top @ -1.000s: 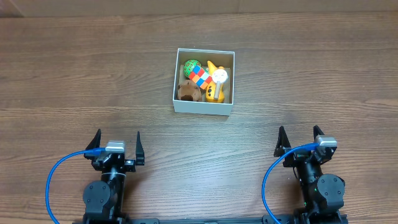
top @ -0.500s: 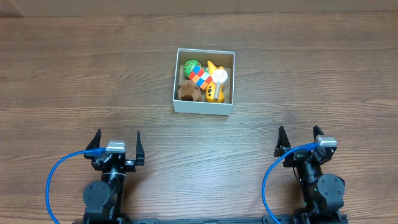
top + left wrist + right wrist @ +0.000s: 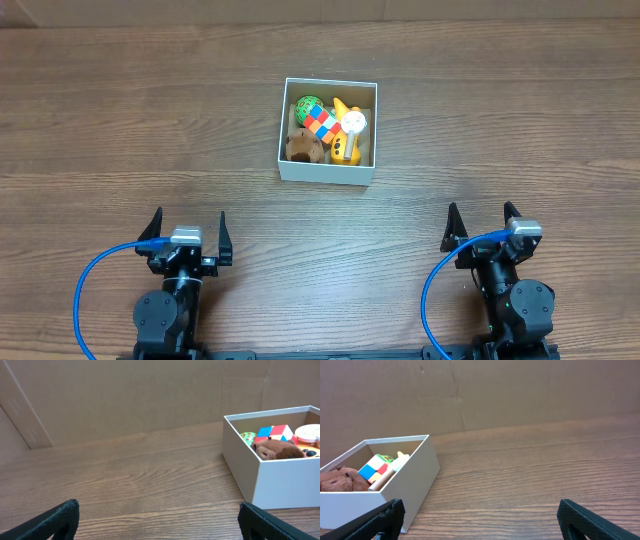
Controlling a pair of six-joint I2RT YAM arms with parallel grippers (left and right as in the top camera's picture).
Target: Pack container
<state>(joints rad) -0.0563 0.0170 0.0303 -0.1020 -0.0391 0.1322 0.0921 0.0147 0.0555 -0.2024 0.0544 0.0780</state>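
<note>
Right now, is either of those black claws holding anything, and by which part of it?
Nothing is held. The left gripper and right gripper both stand open and empty, well apart from the square white cardboard container.

Container [image 3: 327, 171]: square white shallow box, open top, upright on table, several colourful toys inside.

Seeing brown wood-grain table [image 3: 120, 120] filling overhead view, grain running left-right. Seeing tan cardboard wall [image 3: 530, 390] standing along table's far edge, showing vertical crease in right wrist view, slanted fold in left wrist view.
</note>
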